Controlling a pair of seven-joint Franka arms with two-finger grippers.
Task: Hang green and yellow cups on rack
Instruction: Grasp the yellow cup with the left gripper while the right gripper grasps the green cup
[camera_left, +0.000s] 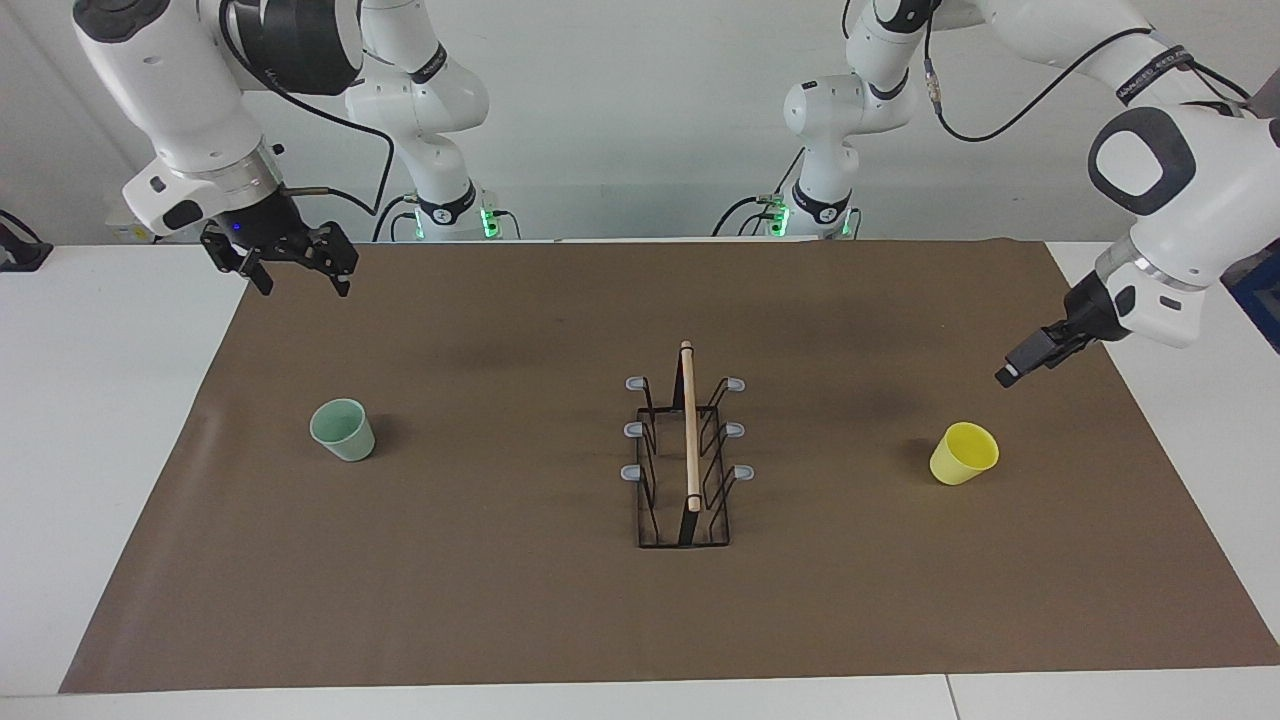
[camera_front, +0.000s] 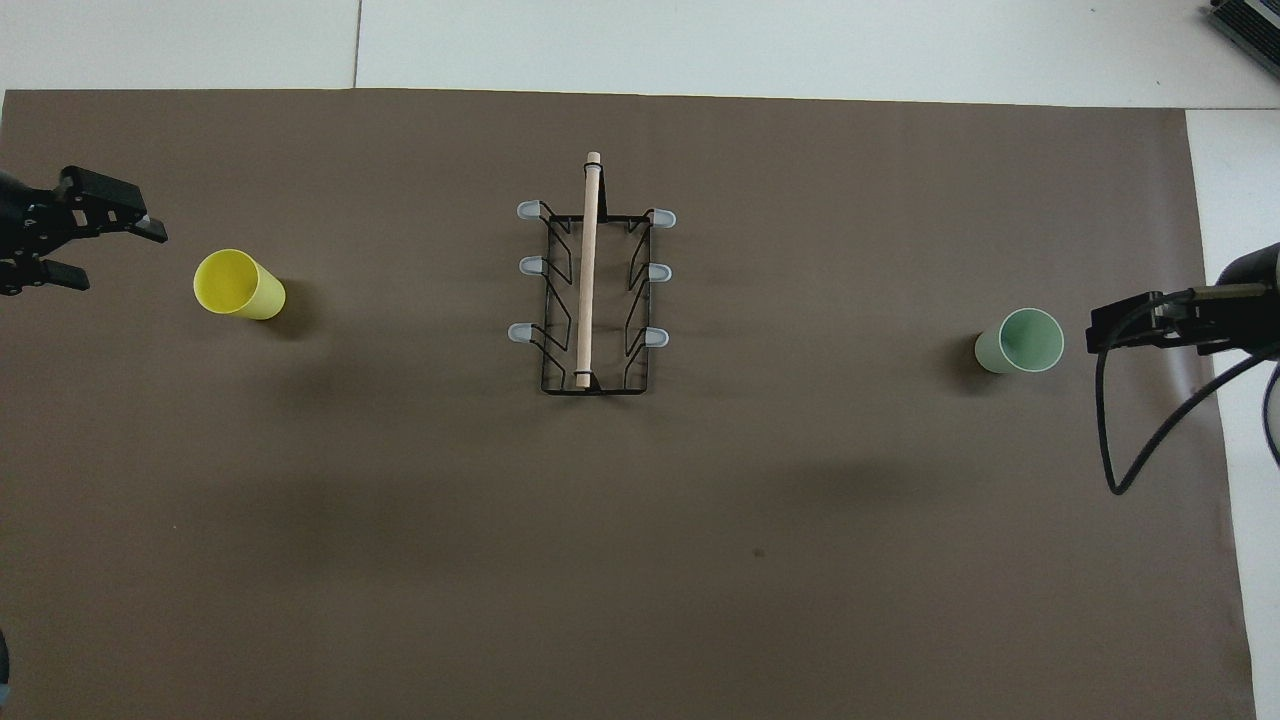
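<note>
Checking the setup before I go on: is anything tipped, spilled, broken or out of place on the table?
Nothing stands out. The green cup and yellow cup stand mouth up on the brown mat, either side of the upright rack, whose prongs are all bare.

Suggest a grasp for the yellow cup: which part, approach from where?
Pinch the rim wall of the yellow cup, one finger inside. It stands upright, mouth up, nothing beside it, so come from above with the left gripper, which hangs over the mat at that end.
</note>
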